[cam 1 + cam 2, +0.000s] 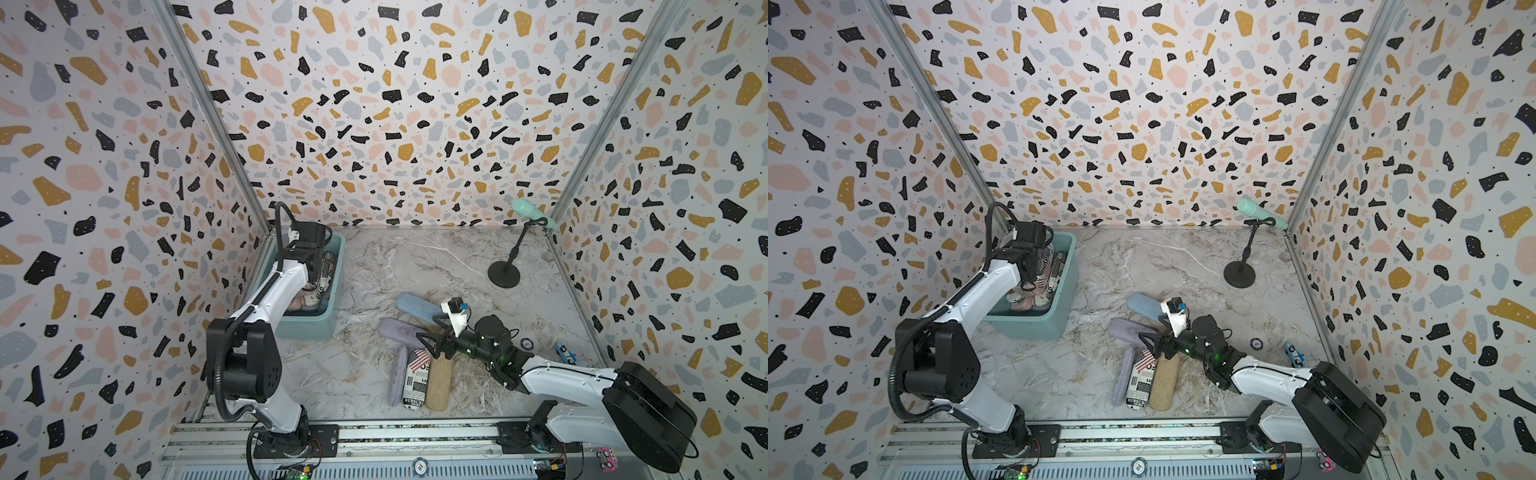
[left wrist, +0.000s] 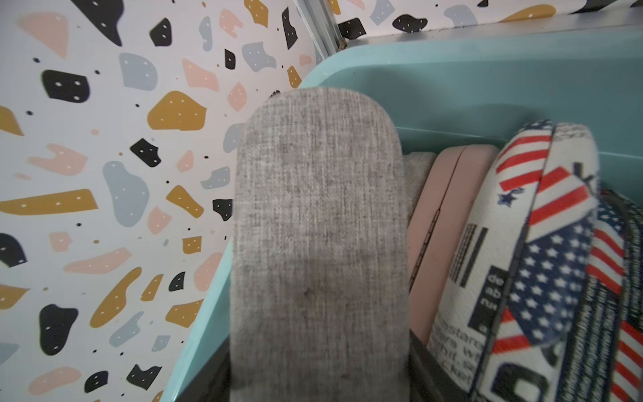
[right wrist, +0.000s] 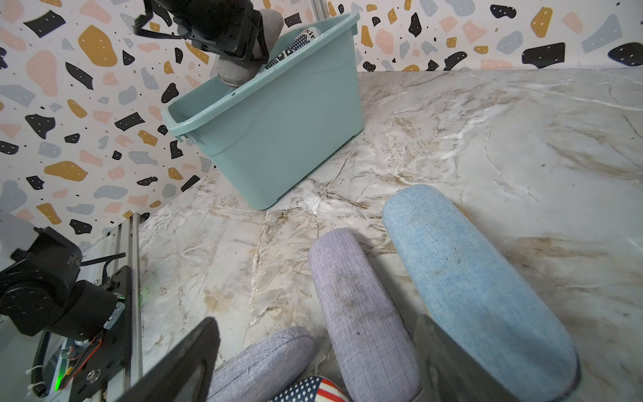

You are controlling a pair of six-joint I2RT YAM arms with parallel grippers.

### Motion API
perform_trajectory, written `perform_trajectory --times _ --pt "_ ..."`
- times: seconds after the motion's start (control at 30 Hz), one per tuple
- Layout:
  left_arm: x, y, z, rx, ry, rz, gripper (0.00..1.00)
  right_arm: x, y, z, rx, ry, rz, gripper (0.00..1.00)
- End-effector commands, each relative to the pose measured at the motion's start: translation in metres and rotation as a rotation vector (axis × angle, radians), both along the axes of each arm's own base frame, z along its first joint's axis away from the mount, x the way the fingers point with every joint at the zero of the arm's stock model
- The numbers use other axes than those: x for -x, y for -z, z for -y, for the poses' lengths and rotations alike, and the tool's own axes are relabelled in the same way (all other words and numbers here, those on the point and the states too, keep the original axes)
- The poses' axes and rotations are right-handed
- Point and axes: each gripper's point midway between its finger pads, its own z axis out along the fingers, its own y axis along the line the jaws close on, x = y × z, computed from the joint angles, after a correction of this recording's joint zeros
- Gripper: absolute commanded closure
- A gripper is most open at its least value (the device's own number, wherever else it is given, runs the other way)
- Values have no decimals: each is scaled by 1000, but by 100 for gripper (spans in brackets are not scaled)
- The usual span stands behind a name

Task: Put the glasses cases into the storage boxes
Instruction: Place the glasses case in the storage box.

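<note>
- Gripping a grey case [image 2: 320, 226], the left tool [image 3: 248, 45] hangs over the green tub [image 3: 278, 139].
- The right tool [image 3: 315, 322] stands open over a lavender case [image 3: 362, 306] on the counter [image 3: 487, 121].

Bare marble bench [image 1: 436, 266] lies open across the middle and upper middle of both top views, between the teal tub [image 1: 309, 328] at left and the microphone stand [image 1: 504, 274] at upper right. The tub is taken up by packed cases [image 2: 438, 226] and the left hand [image 3: 250, 41] holding a grey case [image 2: 320, 243]; loose cases [image 1: 417, 380] crowd the lower centre under the spread right hand [image 1: 430, 345].
</note>
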Motion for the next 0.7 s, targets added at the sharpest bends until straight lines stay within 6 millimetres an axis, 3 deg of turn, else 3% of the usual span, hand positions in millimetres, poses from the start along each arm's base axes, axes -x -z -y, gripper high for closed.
perform_trajectory --times 0.0,0.17,0.4,0.53,0.67 --pt "-20 -29 -3 -15 11 89 44 -3 -14 -1 -16 8 34 11" --pt "-28 -22 -5 -44 11 52 33 -4 -10 -2 -8 8 25 11" --pt "-35 -29 1 -11 29 55 17 -2 -11 -3 -8 -5 36 10" --pt "-31 -44 7 40 37 99 16 -3 -9 -3 -2 0 35 10" --pt "-24 -70 26 161 94 219 20 -5 -8 -2 3 13 33 10"
